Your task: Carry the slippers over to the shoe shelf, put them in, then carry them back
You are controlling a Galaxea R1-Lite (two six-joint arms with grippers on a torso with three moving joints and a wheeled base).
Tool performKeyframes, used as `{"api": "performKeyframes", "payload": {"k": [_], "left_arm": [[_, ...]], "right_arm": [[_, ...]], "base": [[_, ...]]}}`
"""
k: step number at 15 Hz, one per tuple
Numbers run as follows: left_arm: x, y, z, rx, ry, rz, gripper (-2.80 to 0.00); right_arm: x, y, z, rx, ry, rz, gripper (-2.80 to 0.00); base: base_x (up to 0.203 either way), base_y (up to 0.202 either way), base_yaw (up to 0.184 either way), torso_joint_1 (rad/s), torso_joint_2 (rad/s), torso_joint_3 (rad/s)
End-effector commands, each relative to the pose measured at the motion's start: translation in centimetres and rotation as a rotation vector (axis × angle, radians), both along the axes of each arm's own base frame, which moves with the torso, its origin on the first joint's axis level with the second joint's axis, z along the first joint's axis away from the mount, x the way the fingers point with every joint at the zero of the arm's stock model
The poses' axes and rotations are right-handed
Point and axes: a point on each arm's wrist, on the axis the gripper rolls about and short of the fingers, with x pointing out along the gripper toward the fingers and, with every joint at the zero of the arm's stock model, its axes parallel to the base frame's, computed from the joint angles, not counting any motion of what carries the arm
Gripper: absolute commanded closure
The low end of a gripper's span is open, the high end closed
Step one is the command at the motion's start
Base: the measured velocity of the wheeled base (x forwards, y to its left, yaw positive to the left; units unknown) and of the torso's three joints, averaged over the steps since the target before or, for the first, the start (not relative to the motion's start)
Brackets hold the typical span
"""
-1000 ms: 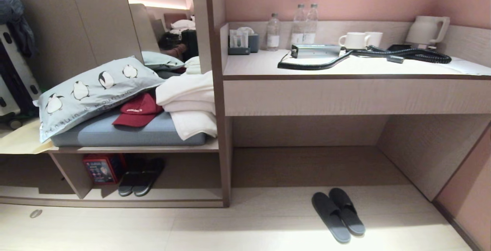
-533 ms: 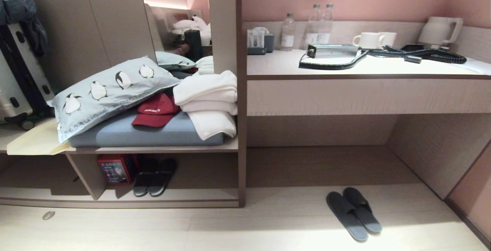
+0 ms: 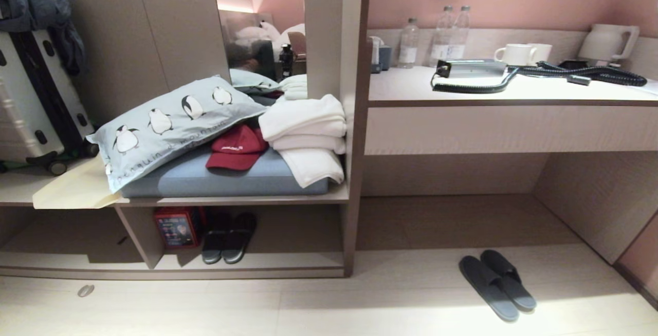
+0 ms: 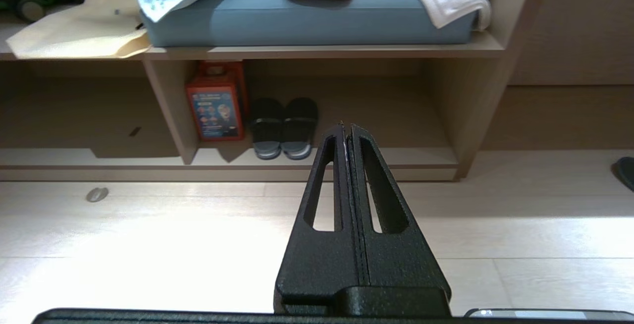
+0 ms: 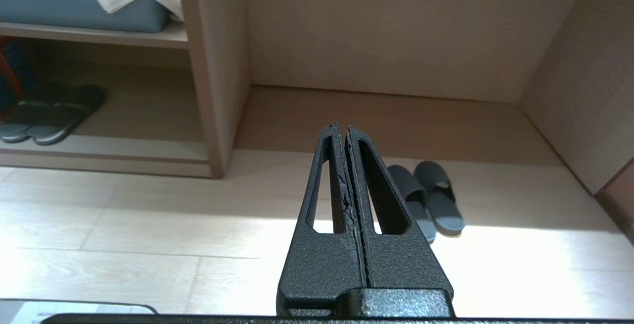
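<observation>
The slippers point(image 3: 497, 284), a grey-blue pair, lie side by side on the pale floor in front of the desk recess; the right wrist view shows the slippers point(image 5: 436, 200) just beyond and beside the fingers. The shoe shelf point(image 3: 288, 261) is the low cubby at lower left, seen also in the left wrist view as the shoe shelf point(image 4: 396, 158). Neither arm shows in the head view. My left gripper point(image 4: 346, 127) is shut and empty, held above the floor facing the shelf. My right gripper point(image 5: 342, 127) is shut and empty too, apart from the slippers.
A blacker pair of slippers point(image 3: 229, 238) and a red box point(image 3: 177, 227) stand inside the shelf. Above it lie a blue cushion point(image 3: 231, 179), a penguin pillow, a red cap and white towels. A suitcase point(image 3: 31, 94) stands far left. A small disc point(image 3: 85, 290) lies on the floor.
The whole head view has shifted to the right, so the camera has swung leftward; the shelf is now more central. The slippers have not moved, but both grippers have.
</observation>
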Motion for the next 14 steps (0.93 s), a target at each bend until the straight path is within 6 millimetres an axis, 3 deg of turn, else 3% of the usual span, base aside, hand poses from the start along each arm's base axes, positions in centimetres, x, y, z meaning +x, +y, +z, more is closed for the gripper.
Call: {"api": "performKeyframes", "payload": {"k": [1,7,10,14], "left_arm": [[0.02,0.0,-0.04,0.0,0.002,0.0,0.0],[0.02,0.0,-0.02,0.01,0.001,0.0,0.0],[0.02,0.0,-0.03,0.008,0.001,0.0,0.0],[0.02,0.0,-0.04,0.001,0.002,0.0,0.0]], "right_arm": [[0.0,0.0,0.0,0.0,0.0,0.0,0.0],[0.0,0.0,0.0,0.0,0.0,-0.001,0.0],[0.0,0.0,0.0,0.003,0.0,-0.001,0.0],[0.0,0.0,0.0,0.004,0.0,-0.001,0.0]], "base": [[0.0,0.195,-0.004,0.004,0.0,0.004],[0.0,0.164,-0.003,0.003,0.0,0.003],[0.0,0.0,0.0,0.0,0.0,0.0],[-0.166,-0.001,0.002,0.002,0.0,0.001]]}}
